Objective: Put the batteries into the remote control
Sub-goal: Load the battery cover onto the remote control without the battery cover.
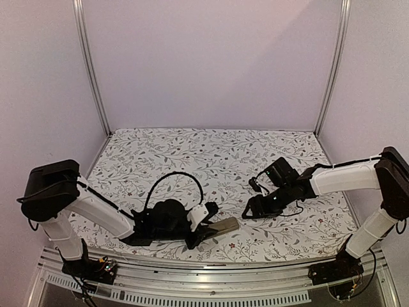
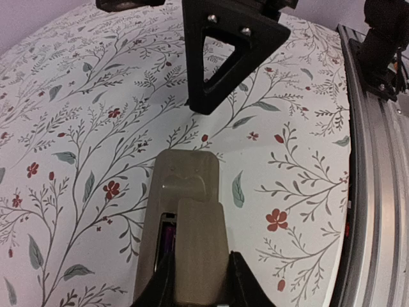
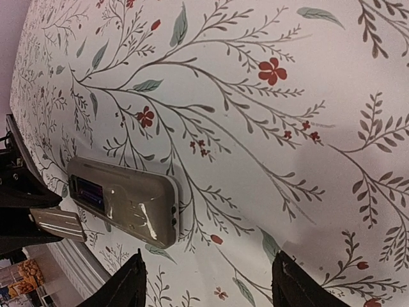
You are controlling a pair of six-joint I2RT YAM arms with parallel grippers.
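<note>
The remote control (image 2: pixel 185 173) lies tan-grey back up near the table's front edge (image 1: pixel 225 225). My left gripper (image 2: pixel 199 281) is shut on a flat tan-grey cover piece (image 2: pixel 201 243), held just off the remote's open, dark battery recess (image 2: pixel 167 231). A dark purple sliver shows inside the recess; I see no loose batteries. The right wrist view has the remote (image 3: pixel 128 203) and the cover (image 3: pixel 59 222) at its left. My right gripper (image 3: pixel 212 288) hangs open just right of the remote's end, with only cloth between its fingers.
A floral cloth (image 1: pixel 211 160) covers the table. A metal rail (image 2: pixel 377 192) runs along the front edge close to the remote. My right gripper's black finger (image 2: pixel 223 57) hangs beyond the remote's far end in the left wrist view. White walls (image 1: pixel 211 64) enclose the cell.
</note>
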